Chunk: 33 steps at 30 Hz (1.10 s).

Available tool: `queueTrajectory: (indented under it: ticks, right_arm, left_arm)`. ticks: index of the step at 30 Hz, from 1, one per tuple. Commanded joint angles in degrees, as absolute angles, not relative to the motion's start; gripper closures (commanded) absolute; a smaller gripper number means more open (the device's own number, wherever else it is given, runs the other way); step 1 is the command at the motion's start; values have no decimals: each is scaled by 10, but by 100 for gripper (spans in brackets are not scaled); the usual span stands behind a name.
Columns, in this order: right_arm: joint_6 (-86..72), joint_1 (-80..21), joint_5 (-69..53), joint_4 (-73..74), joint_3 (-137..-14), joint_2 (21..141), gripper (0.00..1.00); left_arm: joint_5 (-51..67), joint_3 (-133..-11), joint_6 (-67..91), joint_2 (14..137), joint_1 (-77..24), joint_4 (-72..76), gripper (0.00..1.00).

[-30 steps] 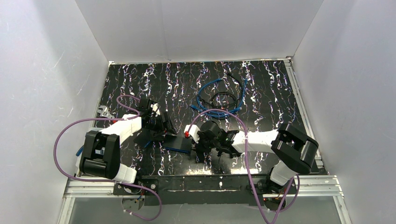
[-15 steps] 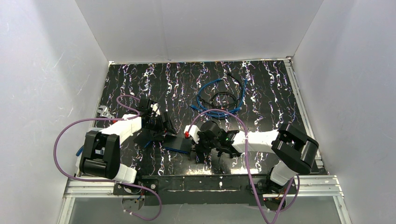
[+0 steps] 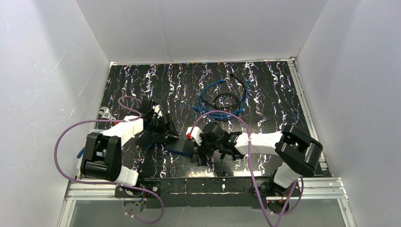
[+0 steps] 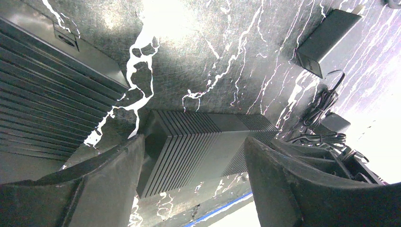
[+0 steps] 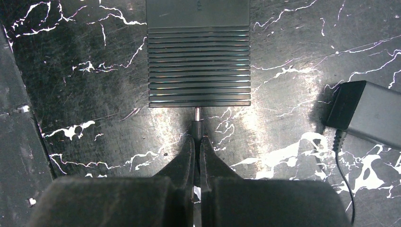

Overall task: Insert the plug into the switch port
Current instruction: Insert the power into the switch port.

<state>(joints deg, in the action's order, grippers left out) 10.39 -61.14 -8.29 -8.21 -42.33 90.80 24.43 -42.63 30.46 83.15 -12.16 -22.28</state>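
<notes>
Nearest you, your right fingers (image 5: 190, 147) were pinched tight on the plug (image 5: 197, 126), with no gap between them. The plug pointed straight at the switch (image 5: 198, 71), a black ribbed box lying flat on the worktop (image 5: 85, 42). The plug's bare metal tip met the middle of the switch's edge. Whether it had gone fully into the port could not be told.

An adapter (image 5: 371, 118) lay just right of the plug in that wrist view, with a thin black cord trailing from it.

On the left, your left fingers (image 4: 113, 163) stood wide and held nothing. They straddled the switch (image 4: 203, 146), one on each side of it. From that wrist view you could not tell whether they touched it. A second ribbed black box (image 4: 47, 109) sat beside it on the left.

From above, the two sets of fingers faced each other across the switch (image 3: 180, 146), near the front of the worktop, left of centre. Farther back, right of centre, lay a loose coil of blue cable (image 3: 206, 93).
</notes>
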Motion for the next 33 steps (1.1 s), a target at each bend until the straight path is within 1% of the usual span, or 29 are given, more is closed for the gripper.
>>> queueTrajectory:
  ticks: [1, 15, 33]
  right_arm:
    - [96, -616, -100, -105, -448, 903, 99]
    - [91, -620, -103, -107, -451, 915, 99]
    - [86, -625, -97, -103, -444, 904, 99]
  left_arm:
    - [253, -420, 303, 821, -123, -236, 26]
    - [248, -419, 304, 815, -123, -240, 26]
    - [236, -418, 307, 811, -123, -247, 26]
